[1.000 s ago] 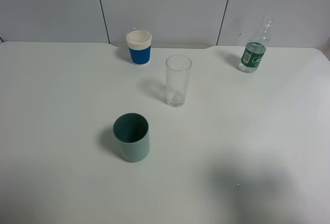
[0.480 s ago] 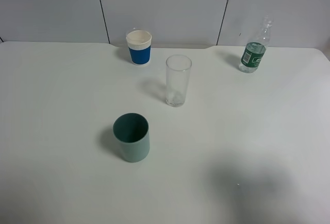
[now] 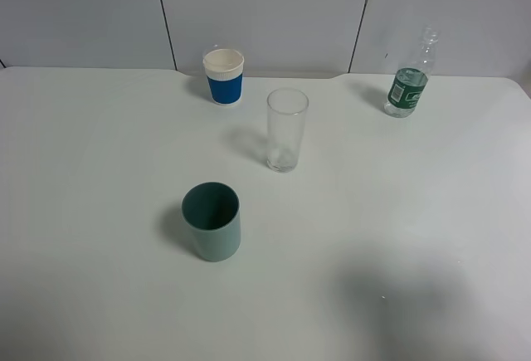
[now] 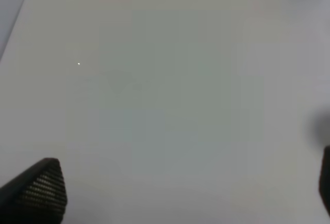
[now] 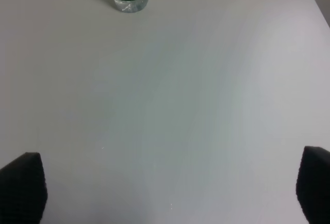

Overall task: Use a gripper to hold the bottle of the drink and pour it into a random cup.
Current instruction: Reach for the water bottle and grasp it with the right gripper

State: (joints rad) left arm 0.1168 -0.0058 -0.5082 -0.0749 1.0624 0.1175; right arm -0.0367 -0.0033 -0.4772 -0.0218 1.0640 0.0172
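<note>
Three cups are standing on the worktop [image 3: 99, 170]: a blue-and-white paper cup [image 3: 224, 76] far back, the clear cup [image 3: 287, 129] mid-worktop, and a teal cup [image 3: 212, 221] nearer. The bottle [image 3: 407, 87] is standing upright at the far right, well apart from them all. My right gripper [image 5: 169, 183] is facing it with jaws spread wide and holding nothing, probably lining up a side grasp. My left gripper [image 4: 182, 185] is gaping wide too, over bare worktop. The bottle is showing clear plastic, a green label low down and a narrow neck; the cap is too small to tell.
</note>
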